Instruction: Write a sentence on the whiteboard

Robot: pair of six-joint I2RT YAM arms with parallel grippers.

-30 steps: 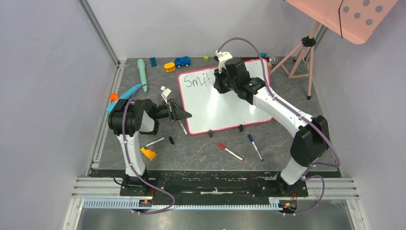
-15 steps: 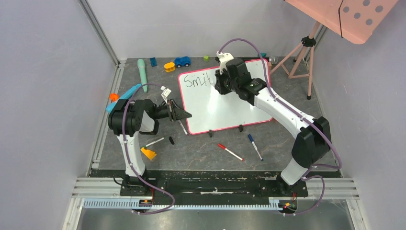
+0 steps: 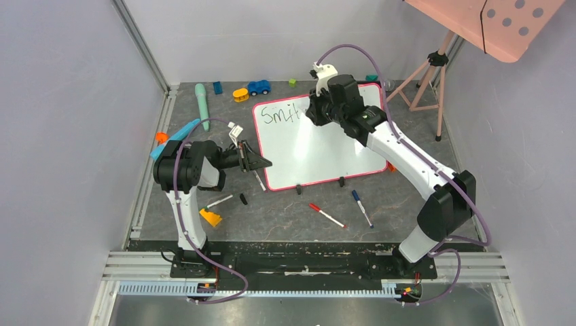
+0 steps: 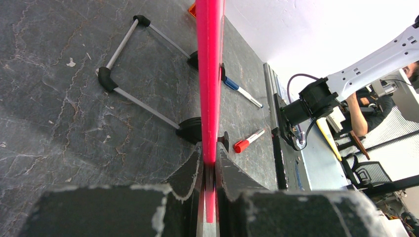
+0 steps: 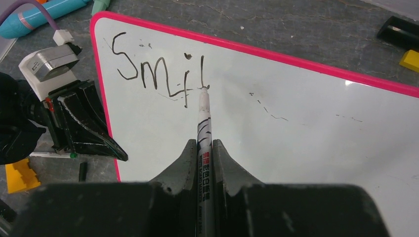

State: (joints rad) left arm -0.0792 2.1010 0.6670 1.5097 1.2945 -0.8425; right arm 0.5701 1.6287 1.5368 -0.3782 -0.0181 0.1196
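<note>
1. My right gripper (image 5: 201,148) is shut tight on the marker (image 5: 203,128). The barrel runs out between my two fingers toward the whiteboard (image 5: 296,128).
2. What has just changed: over the last second my right arm has risen a little. In the top view it now uncovers more of the letters than it did a moment ago. My left arm has not shifted at all.
3. I judge from this that the sentence (image 5: 158,74) is growing letter by letter. So far it reads roughly "Smi", then a crossed stroke and a fresh upright stroke, with the marker tip at the foot of that stroke. This is only the start of a first line, so most of the writing is yet to come.
4. My left gripper (image 4: 209,160) is clamped on the board's pink frame (image 4: 210,74) at its left edge, steadying it. The whiteboard (image 3: 319,153) stands propped on the table (image 3: 285,231), tilted back, between my two arms.
5. Hard to tell:
   - I cannot say whether the tip is pressing the surface or hanging just off it.
   - In the top view my right wrist hides the end of the writing (image 3: 280,114).
   - My left wrist camera sees the board edge-on, so it shows no writing.
   - Faint marks to the right of the tip could be smudges or old ink.
6. A red marker (image 3: 327,216) and a blue marker (image 3: 361,208) lie in front of the board, well clear of both grippers.
</note>
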